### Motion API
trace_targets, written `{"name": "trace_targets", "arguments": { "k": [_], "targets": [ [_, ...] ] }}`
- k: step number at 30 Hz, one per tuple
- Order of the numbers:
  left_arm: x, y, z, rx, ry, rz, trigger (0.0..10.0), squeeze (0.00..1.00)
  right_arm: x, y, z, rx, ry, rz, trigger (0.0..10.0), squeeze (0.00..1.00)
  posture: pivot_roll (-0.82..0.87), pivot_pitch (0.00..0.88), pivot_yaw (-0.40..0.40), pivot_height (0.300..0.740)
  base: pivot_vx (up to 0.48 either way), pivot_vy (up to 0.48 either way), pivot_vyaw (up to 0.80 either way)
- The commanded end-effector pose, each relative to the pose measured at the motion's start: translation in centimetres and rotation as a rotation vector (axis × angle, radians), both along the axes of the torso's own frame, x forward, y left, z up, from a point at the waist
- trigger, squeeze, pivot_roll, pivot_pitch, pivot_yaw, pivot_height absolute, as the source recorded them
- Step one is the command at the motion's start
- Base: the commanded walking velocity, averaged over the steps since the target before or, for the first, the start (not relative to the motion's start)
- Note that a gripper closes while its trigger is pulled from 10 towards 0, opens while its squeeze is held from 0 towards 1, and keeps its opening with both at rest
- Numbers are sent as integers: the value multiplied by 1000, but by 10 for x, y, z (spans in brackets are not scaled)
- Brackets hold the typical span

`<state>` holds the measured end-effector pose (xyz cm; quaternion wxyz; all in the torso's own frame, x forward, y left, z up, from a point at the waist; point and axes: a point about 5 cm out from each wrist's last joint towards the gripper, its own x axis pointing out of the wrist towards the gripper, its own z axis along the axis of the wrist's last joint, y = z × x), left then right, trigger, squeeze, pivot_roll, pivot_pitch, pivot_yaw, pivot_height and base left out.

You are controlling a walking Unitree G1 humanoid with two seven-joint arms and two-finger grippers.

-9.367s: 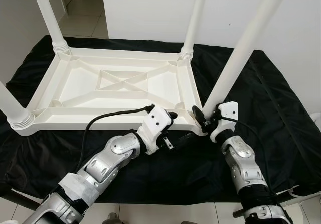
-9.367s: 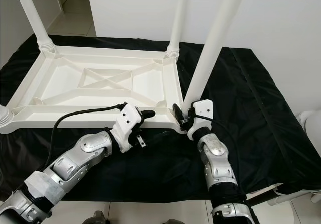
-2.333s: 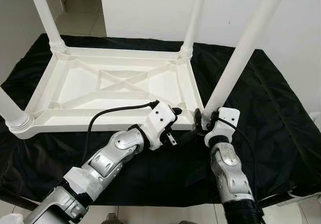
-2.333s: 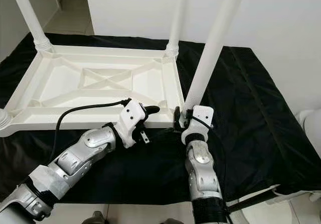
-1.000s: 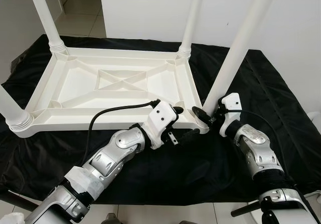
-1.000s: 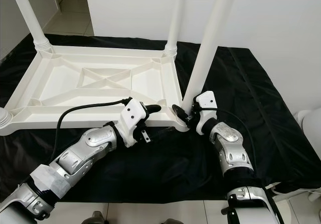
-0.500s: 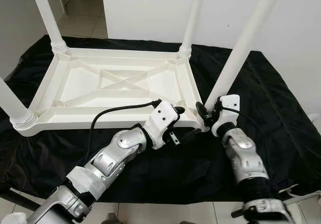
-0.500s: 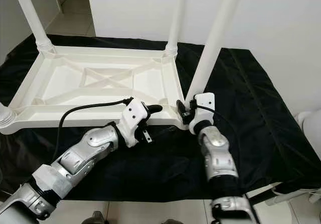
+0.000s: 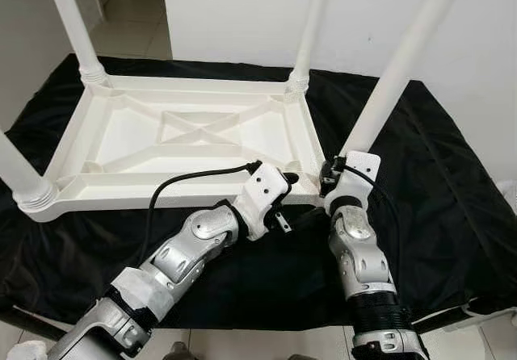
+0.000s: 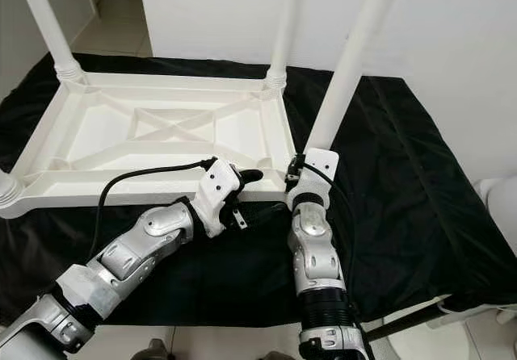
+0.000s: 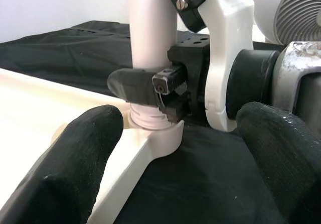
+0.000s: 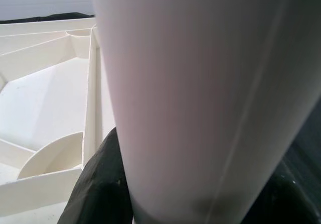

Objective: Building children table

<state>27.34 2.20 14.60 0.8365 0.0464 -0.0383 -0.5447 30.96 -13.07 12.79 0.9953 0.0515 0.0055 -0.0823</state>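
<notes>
A white plastic children's table lies upside down on a black cloth. Its near-right leg rises slanted from the near-right corner socket. My right gripper is shut on the base of that leg; in the right wrist view the leg stands close between the black fingers. My left gripper is open just left of it, its fingers standing to either side of the table's near rim at that corner. It holds nothing.
Three more white legs stand upright: far left, far right, near left. The black cloth spreads out to the right of the table. A white wall is behind, and tiled floor at the far left.
My right forearm has swung from the right side to nearly straight below the leg, its gripper staying on the leg's base. The left gripper has hardly moved.
</notes>
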Motion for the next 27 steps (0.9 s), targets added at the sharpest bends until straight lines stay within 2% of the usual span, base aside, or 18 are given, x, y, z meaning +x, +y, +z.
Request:
{"name": "trace_targets", "arguments": {
  "k": [1,2,3,5,10,11,13,14,16,19,21,24,26,27],
  "targets": [
    [-11,-4,2,35,-18,-245,10000,0,-3,-1,-3,43,21,-2,10000,0,-4,0,-52,740,0,0,0],
    [-11,-4,2,35,-18,-245,10000,0,-3,-1,-3,43,21,-2,10000,0,-4,0,-52,740,0,0,0],
    [-11,-4,2,35,-17,-244,10000,0,-4,-3,-3,51,14,7,10000,980,-4,0,-53,740,0,0,0],
    [-11,-3,2,35,-16,-244,10000,0,-6,-5,-3,46,2,16,10000,1000,-3,0,-53,740,0,0,0],
    [-11,-3,1,35,-14,-243,10000,0,-15,-17,-4,32,-22,77,10000,1000,-5,0,-53,740,0,0,0],
    [-11,-2,1,36,-13,-244,10000,0,-20,-23,-5,11,-25,122,10000,0,-6,0,-51,740,0,0,0],
    [-12,-2,0,43,-13,-250,10000,0,-27,-34,-10,-16,-26,213,10000,0,-7,0,-50,740,0,0,0],
    [-13,-2,-1,45,-10,-255,10000,0,-30,-41,-12,-65,-28,249,10000,0,-8,0,-48,740,0,0,0],
    [-14,-2,-1,46,-8,-259,10000,0,-32,-45,-13,-99,-29,270,10000,0,-8,0,-48,740,0,0,0],
    [-17,-2,-3,61,1,-282,10000,0,-34,-64,-20,-158,1,410,10000,0,-11,0,-45,740,0,0,0],
    [-17,-2,-3,61,1,-282,10000,0,-34,-64,-20,-158,1,410,10000,0,-11,0,-45,740,0,0,0],
    [-17,-3,-4,67,-4,-287,10000,0,-28,-71,-19,-216,5,496,10000,0,-6,0,-45,740,0,0,0],
    [-15,-2,-4,70,-10,-279,10000,0,-19,-68,-16,-230,-5,569,10000,0,4,0,-48,740,0,0,0],
    [-15,-2,-4,70,-10,-279,10000,0,-19,-68,-16,-230,-5,569,10000,0,4,0,-48,740,0,0,0]
  ]
}}
